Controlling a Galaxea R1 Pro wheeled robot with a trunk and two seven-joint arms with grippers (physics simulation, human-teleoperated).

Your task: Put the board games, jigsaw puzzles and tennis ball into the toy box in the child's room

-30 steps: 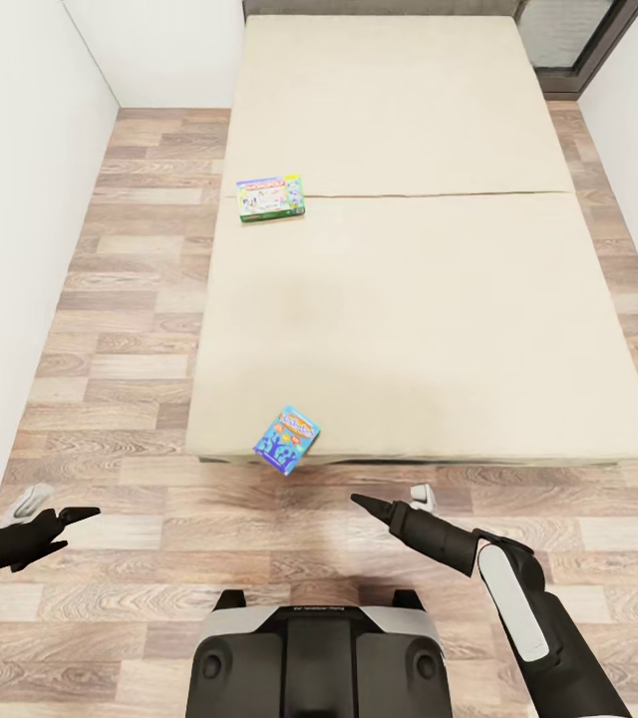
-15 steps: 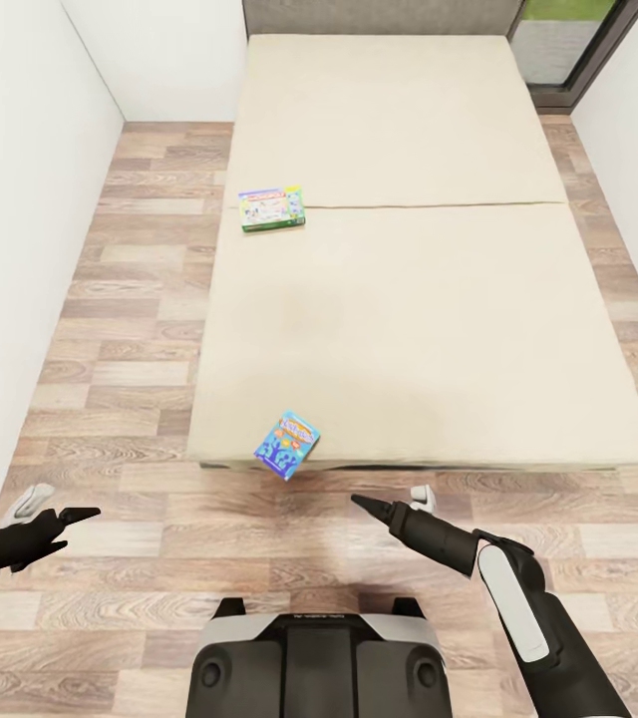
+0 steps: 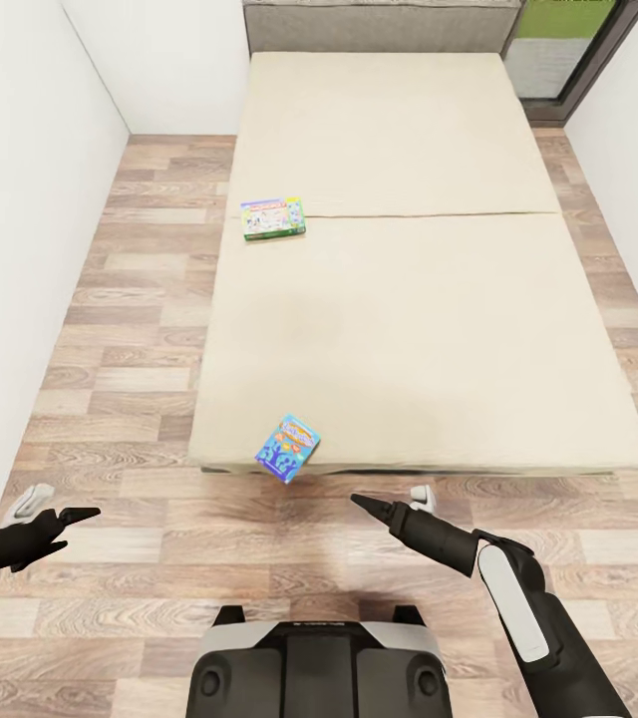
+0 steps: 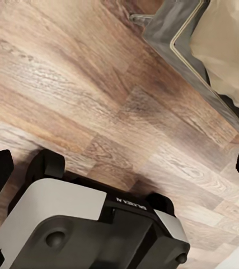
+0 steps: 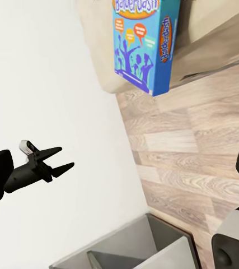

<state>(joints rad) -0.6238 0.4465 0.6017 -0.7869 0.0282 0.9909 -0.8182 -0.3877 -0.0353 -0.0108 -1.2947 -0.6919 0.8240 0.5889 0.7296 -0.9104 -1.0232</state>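
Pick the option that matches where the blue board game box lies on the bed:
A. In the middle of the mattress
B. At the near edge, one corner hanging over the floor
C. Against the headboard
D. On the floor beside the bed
B: the blue board game box sits at the near edge of the bed, its lower corner sticking out past the mattress over the wood floor.

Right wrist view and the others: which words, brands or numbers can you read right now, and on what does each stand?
"Balderdash": white title on the blue flat game box overhanging the beige bed's near edge; its small speech-bubble print is unreadable.
"GALAXEA", seen upside down: small lettering on the robot's grey and black base.
Green-edged flat game box farther up the bed: print too small to read.
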